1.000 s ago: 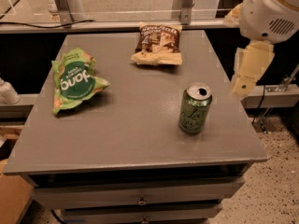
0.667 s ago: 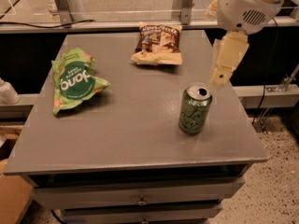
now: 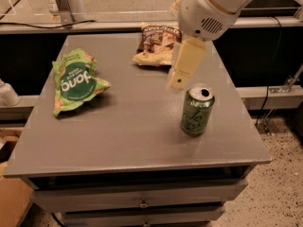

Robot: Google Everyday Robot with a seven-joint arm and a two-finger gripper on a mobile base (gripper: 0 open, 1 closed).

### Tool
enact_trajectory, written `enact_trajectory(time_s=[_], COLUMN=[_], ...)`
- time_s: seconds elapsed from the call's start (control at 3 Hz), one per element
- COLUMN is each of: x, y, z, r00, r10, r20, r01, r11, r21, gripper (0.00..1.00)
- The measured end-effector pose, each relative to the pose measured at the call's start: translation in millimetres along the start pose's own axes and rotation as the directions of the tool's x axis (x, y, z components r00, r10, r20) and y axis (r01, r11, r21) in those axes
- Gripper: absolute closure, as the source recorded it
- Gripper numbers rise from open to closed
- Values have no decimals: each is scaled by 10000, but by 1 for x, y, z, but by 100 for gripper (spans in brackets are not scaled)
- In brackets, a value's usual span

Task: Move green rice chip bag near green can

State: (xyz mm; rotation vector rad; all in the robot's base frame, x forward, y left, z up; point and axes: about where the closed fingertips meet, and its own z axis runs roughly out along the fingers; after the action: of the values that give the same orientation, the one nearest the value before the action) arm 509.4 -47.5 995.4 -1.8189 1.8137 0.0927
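The green rice chip bag (image 3: 75,79) is found lying flat on the left side of the counter (image 3: 132,126), well apart from the green can (image 3: 197,110), which stands upright towards the right front. The bag is judged to be light, soft and crinkly, with slippery film and fragile contents; it is best taken by a raised crumpled fold or its sealed end, and only a gentle squeeze is called for. The pincer (image 3: 176,83) hangs above the counter between the brown chip bag (image 3: 157,44) and the can, nothing being held; it is fully open. Compared with a second ago, the pincer has been carried leftward from beyond the counter's right edge, while bag and can are unmoved.
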Motion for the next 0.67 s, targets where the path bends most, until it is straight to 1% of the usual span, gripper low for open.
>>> enact_trajectory(time_s=[0.33,0.67], x=[0,-10], y=[0,-2], z=[-1,4], r00=[10000,9992], r10=[-2,91], r20=[-19,398], r01=[2,-92], r11=[10000,10000], r21=[-8,23], gripper=[0,0])
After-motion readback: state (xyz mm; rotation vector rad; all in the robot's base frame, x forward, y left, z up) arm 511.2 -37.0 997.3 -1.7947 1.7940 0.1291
